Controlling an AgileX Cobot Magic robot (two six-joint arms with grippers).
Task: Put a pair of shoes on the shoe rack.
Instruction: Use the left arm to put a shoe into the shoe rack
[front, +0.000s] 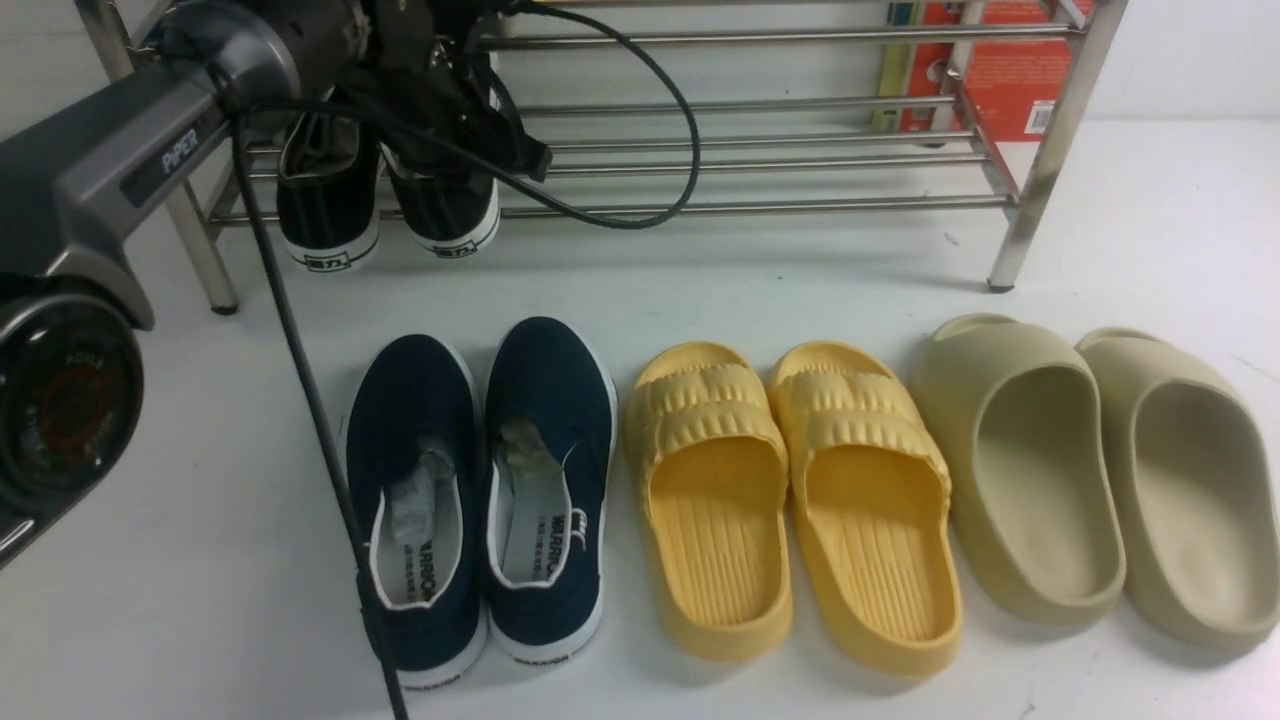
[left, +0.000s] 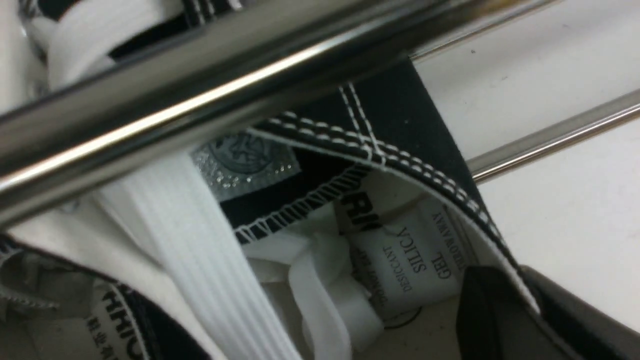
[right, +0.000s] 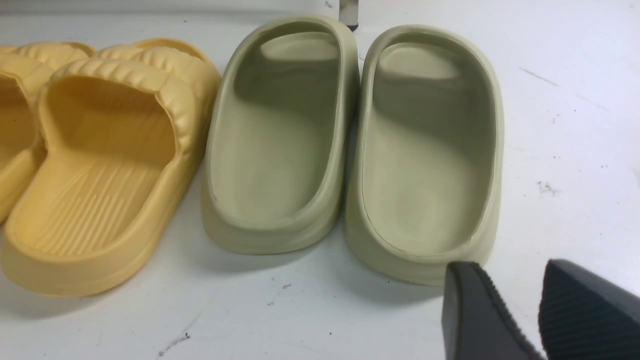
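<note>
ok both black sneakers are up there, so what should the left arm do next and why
Probably open the left gripper slightly to free the sneaker: its fingers pinch the collar, one inside and one outside, while the shoe appears to sit across the bars of the rack beside its mate.

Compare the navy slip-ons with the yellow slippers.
The navy slip-ons have closed backs; the yellow slippers are backless. The slip-ons have smooth toes and white soles; the slippers have ridged uppers and yellow soles. Both pairs sit below the rack, openings up.
</note>
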